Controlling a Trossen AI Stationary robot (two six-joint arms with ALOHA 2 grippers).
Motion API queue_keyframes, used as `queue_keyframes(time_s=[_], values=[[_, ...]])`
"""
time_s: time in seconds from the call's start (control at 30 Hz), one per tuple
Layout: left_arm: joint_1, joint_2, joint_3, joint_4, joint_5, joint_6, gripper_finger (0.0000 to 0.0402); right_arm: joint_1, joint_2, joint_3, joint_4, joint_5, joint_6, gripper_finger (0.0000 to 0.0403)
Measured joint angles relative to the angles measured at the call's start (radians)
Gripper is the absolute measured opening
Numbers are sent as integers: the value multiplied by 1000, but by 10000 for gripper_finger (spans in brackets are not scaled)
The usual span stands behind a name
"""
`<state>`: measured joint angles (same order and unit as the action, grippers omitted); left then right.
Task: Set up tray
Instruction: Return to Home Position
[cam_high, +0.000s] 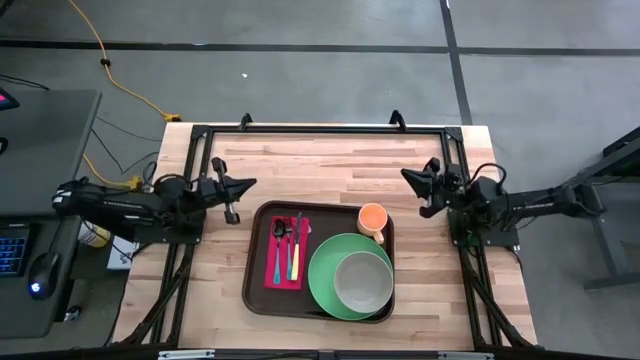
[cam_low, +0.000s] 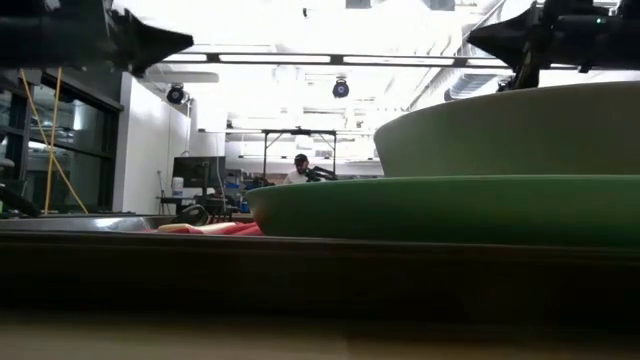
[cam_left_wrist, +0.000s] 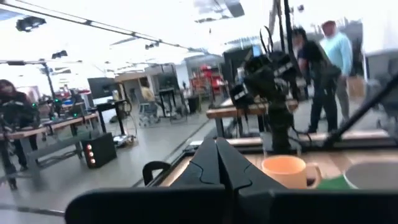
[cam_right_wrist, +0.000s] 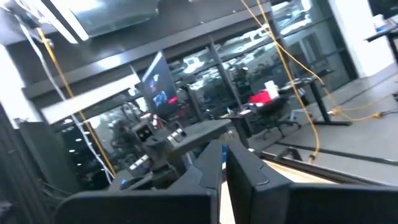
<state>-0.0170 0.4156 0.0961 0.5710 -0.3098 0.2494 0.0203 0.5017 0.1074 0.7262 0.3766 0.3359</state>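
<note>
Currently the tray (cam_high: 335, 218) is lying in the near half of the tabletop (cam_high: 300, 160), roughly midway between its left and right edges. A red napkin (cam_high: 304, 228) is covering the tray's left part. A blue spoon (cam_high: 278, 255) is lying lengthwise along the napkin's left side, with other utensils just beside it on the right. A green plate (cam_high: 322, 275) is filling the tray's near right part, and a pale grey-green bowl (cam_high: 362, 282) is sitting on the plate, toward its right side. An orange cup (cam_high: 372, 218) is standing in the tray's far right corner, right at the plate's far rim.

The left hand (cam_high: 248, 184) is hanging above the tabletop's left side, just past the tray's far left corner. Its fingers (cam_left_wrist: 208, 165) are pressing together and gripping nothing. The right hand (cam_high: 408, 176) is hanging near the tabletop's right edge, past the tray's far right corner, and is pointing toward the left hand. Its fingers (cam_right_wrist: 205, 171) are lying all but together, closed on nothing. Both hands are keeping apart from the tray.
</note>
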Motion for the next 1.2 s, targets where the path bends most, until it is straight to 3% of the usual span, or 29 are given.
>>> queue_keyframes(time_s=[0.13, 0.27, 0.7, 0.8, 0.9, 1.2], values=[[50, 1, -52, 79, 12, -43, 20, -112, -24, 0, 24, -161, 45, 0], [94, -2, -50, 96, 37, -45, 40, -166, -89, 0, 23, -236, 50, 0], [177, -13, -44, 169, 53, -40, 20, -178, -498, 1, -387, -279, 20, 0], [174, -42, -44, 164, 47, -27, 32, -178, -490, 31, -417, -285, -2, 0], [174, -83, -44, 162, 39, -5, 38, -178, -492, 81, -554, -298, -4, 0], [174, -244, -44, 44, 82, 41, 21, -178, -496, 287, -860, -330, -56, 0]])
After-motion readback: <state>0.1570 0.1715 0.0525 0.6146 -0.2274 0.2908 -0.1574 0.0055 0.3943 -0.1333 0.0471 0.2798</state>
